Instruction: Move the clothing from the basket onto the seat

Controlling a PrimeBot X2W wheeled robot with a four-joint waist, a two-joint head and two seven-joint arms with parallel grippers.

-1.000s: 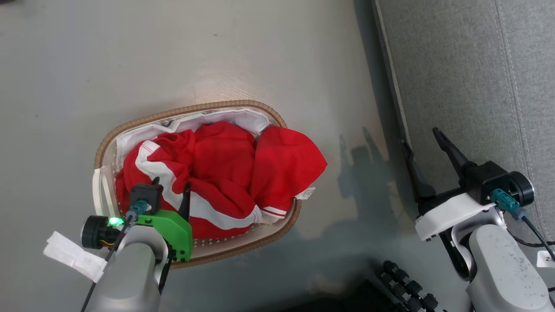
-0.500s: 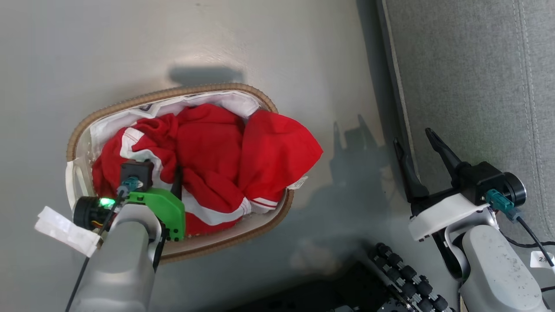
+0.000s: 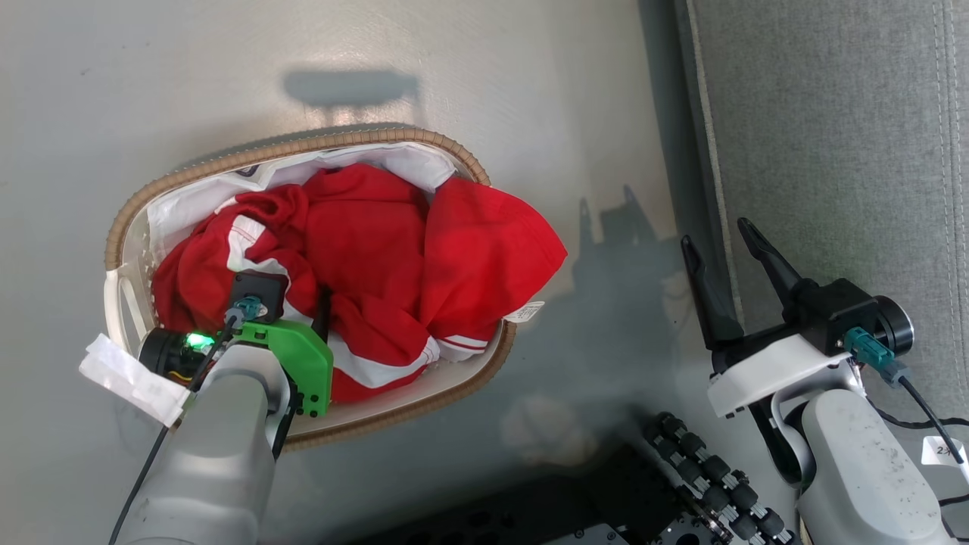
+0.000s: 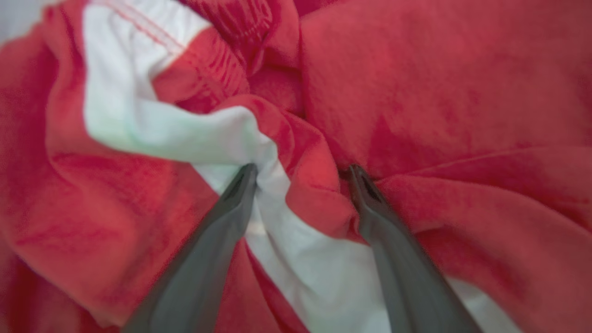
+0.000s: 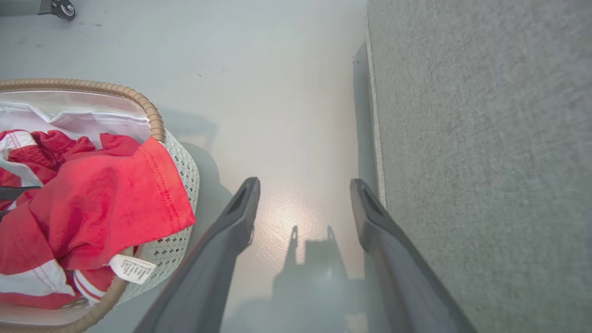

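Your left gripper [image 4: 301, 170] reaches into the basket [image 3: 341, 141] at 9 o'clock. Its jaws are apart and its fingertips touch the red-and-white clothing [image 3: 378, 250] heaped inside, with a fold between them. Your right gripper [image 3: 714, 232], at 4 o'clock, hangs with its jaws apart over the floor [image 3: 530, 91], beside the grey seat [image 3: 833, 151] at 2 o'clock.

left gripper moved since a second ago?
Yes. Against the basket rim, the left gripper has gone further in, onto the clothing; its open fingers press into folds.
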